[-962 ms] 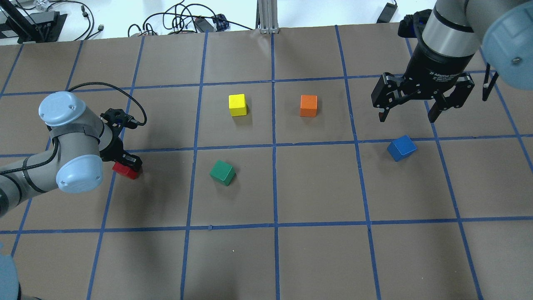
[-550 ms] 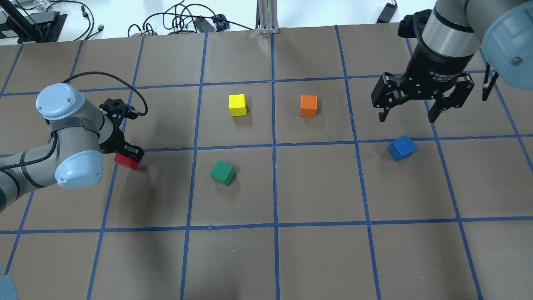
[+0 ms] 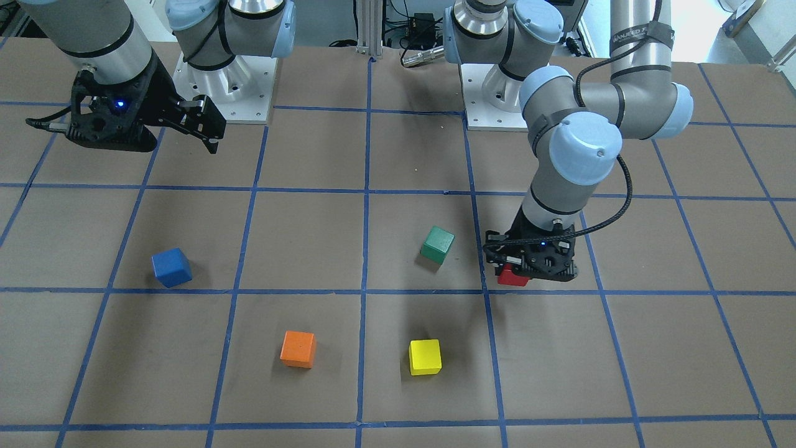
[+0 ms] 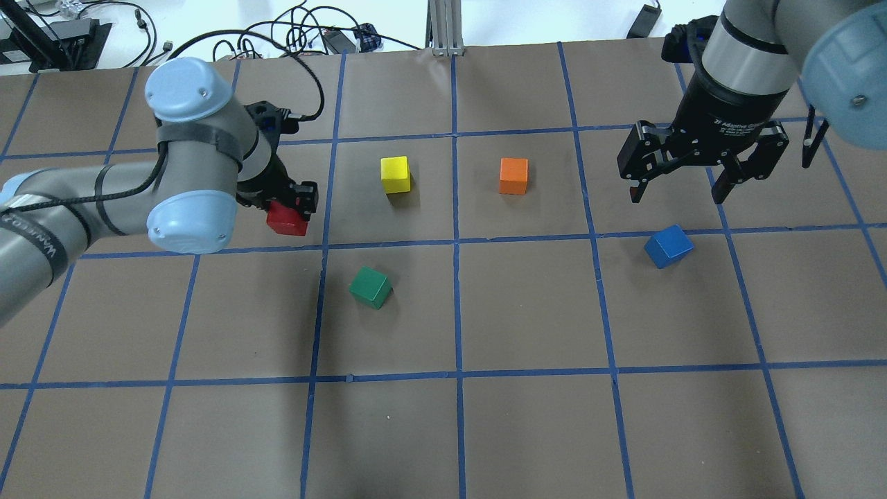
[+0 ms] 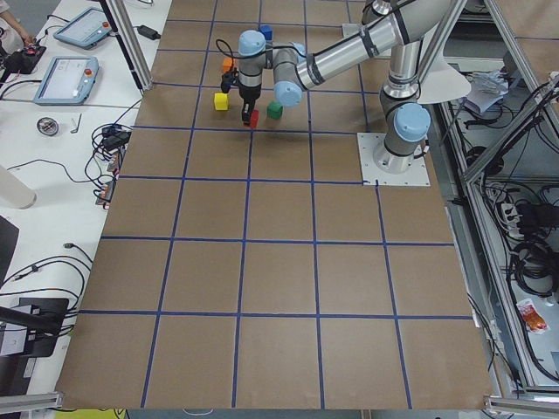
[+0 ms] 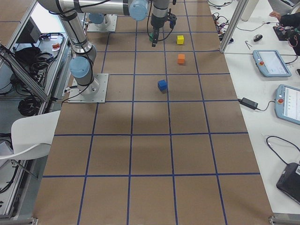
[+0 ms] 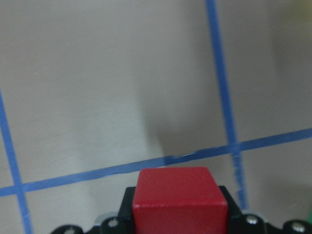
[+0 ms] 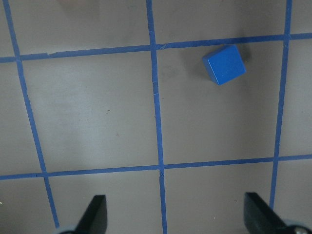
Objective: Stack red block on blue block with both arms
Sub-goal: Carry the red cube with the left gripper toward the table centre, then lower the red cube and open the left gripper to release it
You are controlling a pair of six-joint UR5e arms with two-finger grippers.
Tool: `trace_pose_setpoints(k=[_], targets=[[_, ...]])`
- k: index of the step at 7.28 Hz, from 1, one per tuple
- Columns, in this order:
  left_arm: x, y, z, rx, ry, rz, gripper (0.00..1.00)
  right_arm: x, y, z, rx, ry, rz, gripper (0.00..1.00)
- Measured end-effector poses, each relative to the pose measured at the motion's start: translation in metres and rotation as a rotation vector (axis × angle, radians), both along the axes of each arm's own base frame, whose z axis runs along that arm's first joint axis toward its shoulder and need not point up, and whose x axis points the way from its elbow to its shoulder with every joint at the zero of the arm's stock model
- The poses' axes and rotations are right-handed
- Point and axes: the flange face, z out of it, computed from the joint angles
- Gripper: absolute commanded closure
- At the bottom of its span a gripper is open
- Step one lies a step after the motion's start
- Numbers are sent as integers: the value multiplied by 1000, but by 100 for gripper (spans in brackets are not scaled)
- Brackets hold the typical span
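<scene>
My left gripper (image 4: 290, 208) is shut on the red block (image 4: 287, 220) and holds it above the table, left of the yellow cube; the red block also shows in the front view (image 3: 512, 275) and the left wrist view (image 7: 179, 199). The blue block (image 4: 668, 246) lies alone on the table at the right, also in the front view (image 3: 171, 267) and the right wrist view (image 8: 224, 64). My right gripper (image 4: 675, 190) hangs open and empty above and just behind the blue block; its fingertips (image 8: 95, 214) show in the right wrist view.
A yellow cube (image 4: 395, 174), an orange cube (image 4: 513, 175) and a green cube (image 4: 370, 287) sit on the brown, blue-taped table (image 4: 527, 430) between the two arms. Cables and gear lie beyond the table's far edge.
My left arm has lifted the red block and carried it right and toward the far side, past a grid line. The right arm and the blue block have not moved.
</scene>
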Motion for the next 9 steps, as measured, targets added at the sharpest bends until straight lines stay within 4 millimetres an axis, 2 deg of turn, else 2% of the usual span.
trace_pose_setpoints(k=[1, 2, 3, 4, 6, 8, 9], targets=[[-46, -5, 13, 23, 26, 51, 85, 0, 0, 0, -1, 0, 0, 0], [-96, -1, 12, 45, 50, 93, 85, 0, 0, 0, -2, 0, 0, 0], [-137, 7, 0, 61, 63, 130, 85, 0, 0, 0, -3, 0, -1, 0], [-167, 13, -17, 65, 70, 145, 85, 0, 0, 0, -3, 0, -1, 0], [-206, 19, -56, 64, 73, 120, 82, 0, 0, 0, -3, 0, -1, 0], [-222, 19, -83, 60, 72, 93, 0, 0, 0, 0, -3, 0, 0, 0], [-224, 17, -91, 59, 72, 91, 0, 0, 0, 0, -3, 0, 0, 0]])
